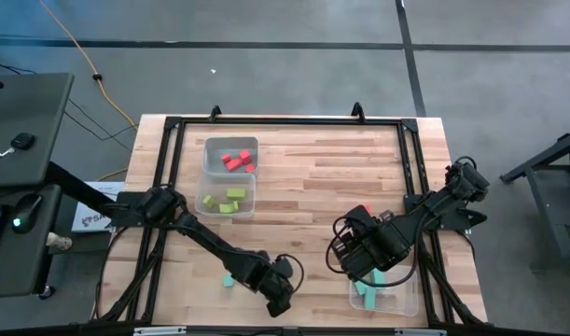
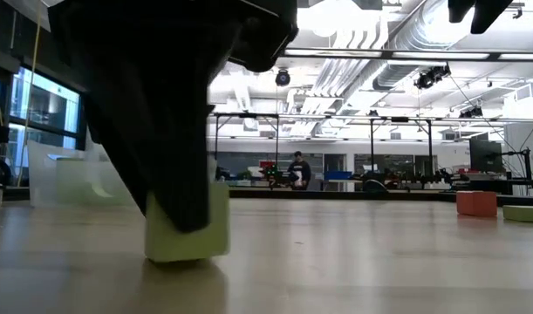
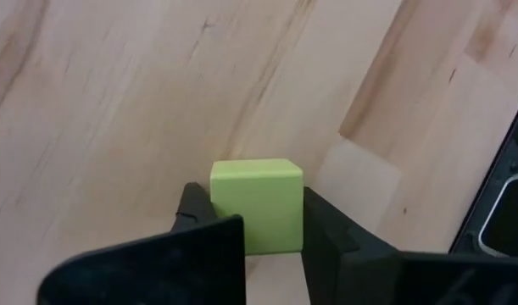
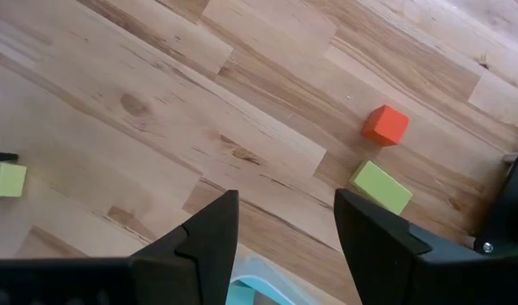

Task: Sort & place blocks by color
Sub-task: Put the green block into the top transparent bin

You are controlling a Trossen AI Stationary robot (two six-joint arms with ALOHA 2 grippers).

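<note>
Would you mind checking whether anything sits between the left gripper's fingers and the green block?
Nothing visible does. The left gripper has its fingers on either side of the green block, which rests on the wooden table.

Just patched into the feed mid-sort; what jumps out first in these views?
The left gripper at the table's near edge has its jaws closed on a lime green cube resting on the wood. The right gripper hovers open over a clear tub at the near right holding teal blocks. At the far left, two more tubs hold red blocks and green blocks.
</note>
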